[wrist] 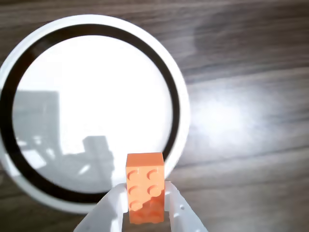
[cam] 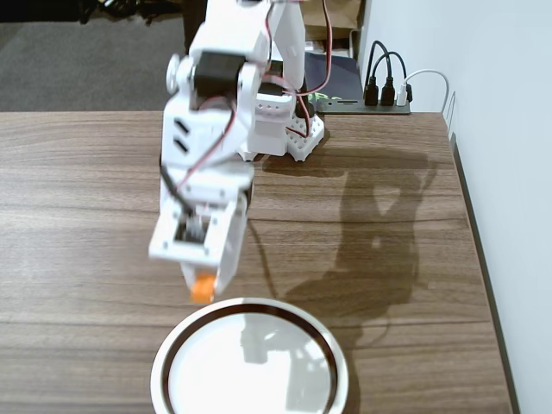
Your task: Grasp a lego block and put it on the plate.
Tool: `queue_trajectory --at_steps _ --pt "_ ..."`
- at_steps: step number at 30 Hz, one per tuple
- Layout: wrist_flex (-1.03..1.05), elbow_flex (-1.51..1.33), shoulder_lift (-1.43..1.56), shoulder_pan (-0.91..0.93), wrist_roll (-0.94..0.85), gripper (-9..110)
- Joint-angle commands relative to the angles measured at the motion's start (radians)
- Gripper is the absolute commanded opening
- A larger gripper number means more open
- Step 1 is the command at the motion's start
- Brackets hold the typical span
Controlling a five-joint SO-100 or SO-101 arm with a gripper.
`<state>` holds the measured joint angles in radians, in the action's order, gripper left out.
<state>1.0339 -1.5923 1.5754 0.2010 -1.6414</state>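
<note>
My gripper [wrist: 144,191] is shut on the orange lego block [wrist: 144,183], which sticks out from between the two white fingers, studs facing the wrist camera. In the fixed view the block [cam: 202,289] shows as a small orange piece at the gripper's [cam: 203,283] tip, held in the air just above the far left edge of the plate [cam: 164,362]. The large white plate with its dark brown ring lies at the table's front edge. In the wrist view the plate [wrist: 181,113] fills the upper left, with nothing lying on it.
The arm's white base [cam: 293,129] stands at the back of the wooden table. A power strip with plugs [cam: 388,95] lies at the back right by the white wall. The table's right edge [cam: 483,259] runs along the wall.
</note>
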Motion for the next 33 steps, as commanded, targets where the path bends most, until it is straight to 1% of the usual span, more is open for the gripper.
queue_trajectory --at_steps 1,12,19,33 --pt "-0.017 0.092 -0.075 -0.015 0.020 4" --pt "-0.009 0.190 -0.275 -0.094 0.064 4" --pt "-0.006 0.190 -0.307 -0.140 0.087 4" --pt "-0.014 0.190 -0.331 -0.167 0.106 4"
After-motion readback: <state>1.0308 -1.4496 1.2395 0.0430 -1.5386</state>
